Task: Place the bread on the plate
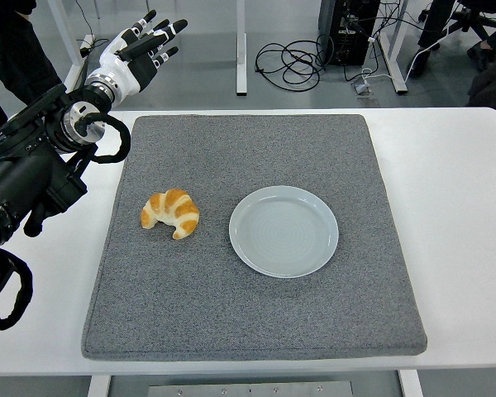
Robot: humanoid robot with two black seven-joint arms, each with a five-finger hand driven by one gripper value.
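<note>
Golden croissant [171,213] left of empty plate [283,231]

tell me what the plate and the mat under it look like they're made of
Plate: likely glazed ceramic, though it could be melamine; pale blue-grey, smooth, with a soft sheen and faint concentric rings. Mat: grey felt-like or woven fabric, matte, with a speckled, fuzzy texture and soft, thick edges.

The left arm [25,178] is cut off by the left edge, as is the person [12,50] at top left.
</note>
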